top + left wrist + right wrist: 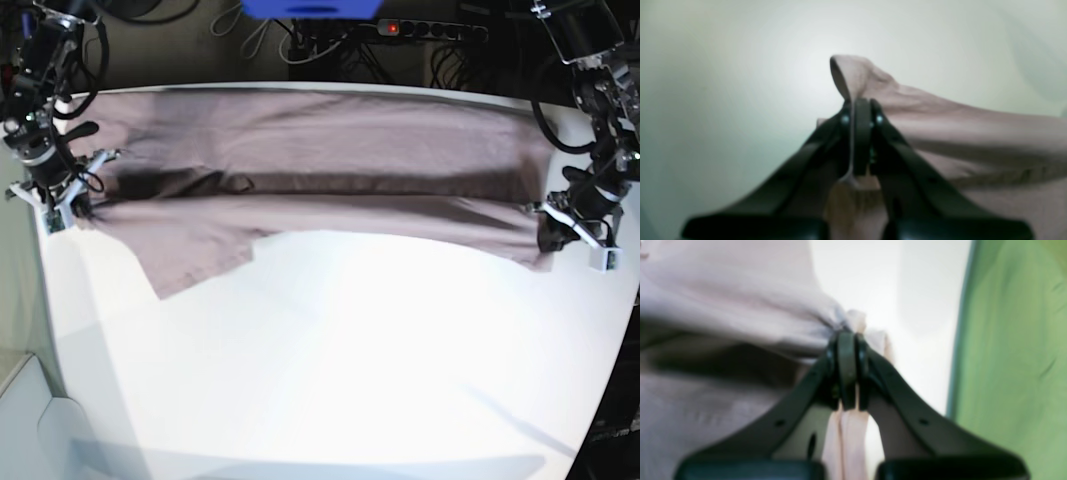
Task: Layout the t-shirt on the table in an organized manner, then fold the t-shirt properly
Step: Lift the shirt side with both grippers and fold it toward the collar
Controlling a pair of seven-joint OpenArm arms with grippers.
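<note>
Base view shows the t-shirt [330, 170] stretched across the upper frame over the table [330, 380], the left gripper [553, 228] and right gripper [78, 200] pinching opposite edges, seemingly to pull it taut and flat.

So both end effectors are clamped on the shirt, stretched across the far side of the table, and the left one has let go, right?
No. The left end effector is shut on the shirt too; the left wrist view shows cloth pinched there.

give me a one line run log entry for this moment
left gripper: shut on t-shirt | right gripper: shut on t-shirt | t-shirt: stretched between arms, over table
</note>
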